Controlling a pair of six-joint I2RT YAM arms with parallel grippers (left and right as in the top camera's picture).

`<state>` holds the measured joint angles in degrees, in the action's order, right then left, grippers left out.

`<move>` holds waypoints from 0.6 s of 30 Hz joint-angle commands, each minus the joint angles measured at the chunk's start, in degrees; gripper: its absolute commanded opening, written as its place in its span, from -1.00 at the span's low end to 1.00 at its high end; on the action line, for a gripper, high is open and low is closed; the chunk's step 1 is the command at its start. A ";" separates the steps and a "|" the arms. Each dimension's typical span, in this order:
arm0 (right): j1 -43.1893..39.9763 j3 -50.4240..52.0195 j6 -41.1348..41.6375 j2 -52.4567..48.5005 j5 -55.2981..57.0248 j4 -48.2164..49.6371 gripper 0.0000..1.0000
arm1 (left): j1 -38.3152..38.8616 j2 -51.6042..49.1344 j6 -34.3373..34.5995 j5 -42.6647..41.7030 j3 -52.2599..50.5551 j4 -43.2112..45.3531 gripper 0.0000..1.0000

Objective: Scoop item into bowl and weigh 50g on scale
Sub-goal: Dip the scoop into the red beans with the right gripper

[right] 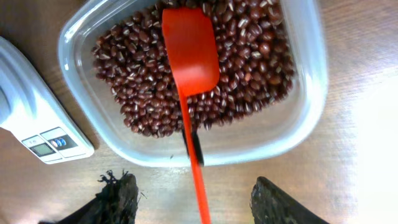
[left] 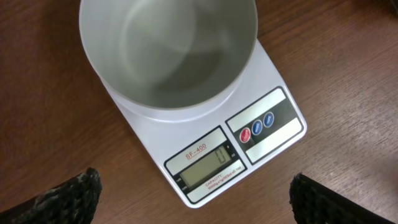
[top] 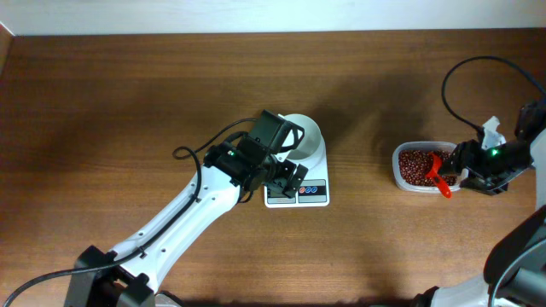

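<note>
The empty white bowl (top: 309, 135) stands on the white scale (top: 309, 193); the left wrist view shows the bowl (left: 168, 56) and the scale's display and buttons (left: 211, 163). My left gripper (top: 287, 179) is open and empty, hovering over the scale's front edge (left: 196, 200). Reddish-brown beans (top: 415, 164) fill a clear tub (top: 399, 176) at the right. A red spoon (right: 189, 50) lies on the beans (right: 137, 74), its handle leaning over the tub rim (right: 298, 118). My right gripper (right: 196, 200) is open, its fingers on either side of the handle without touching it.
A black cable (top: 461, 72) loops over the table behind the right arm (top: 499, 162). A white piece (top: 492, 130) sits by the right wrist. The left arm's cable (top: 189, 153) bulges out to its left. The scale's corner shows in the right wrist view (right: 37, 118).
</note>
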<state>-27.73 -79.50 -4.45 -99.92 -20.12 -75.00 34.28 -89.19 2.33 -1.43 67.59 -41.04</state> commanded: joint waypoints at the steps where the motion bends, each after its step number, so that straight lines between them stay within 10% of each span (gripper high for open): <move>1: -0.11 -1.18 0.98 4.79 4.13 -2.82 0.26 | 0.22 0.07 -0.90 0.22 -0.50 0.31 0.99; 10: -0.04 7.34 10.84 31.82 14.84 7.48 0.43 | 0.17 0.07 -0.90 0.39 -0.50 0.85 0.99; 12: -0.04 15.93 10.95 37.86 14.36 12.79 0.99 | 0.17 0.07 -0.90 0.39 -0.50 1.36 0.98; 18: -0.02 29.46 7.76 36.59 4.09 20.87 0.59 | 0.17 0.07 -0.90 0.39 -0.50 1.60 0.99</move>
<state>-27.73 -54.22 4.89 -60.93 -9.96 -55.18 34.28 -89.19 2.33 -1.41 67.53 -39.59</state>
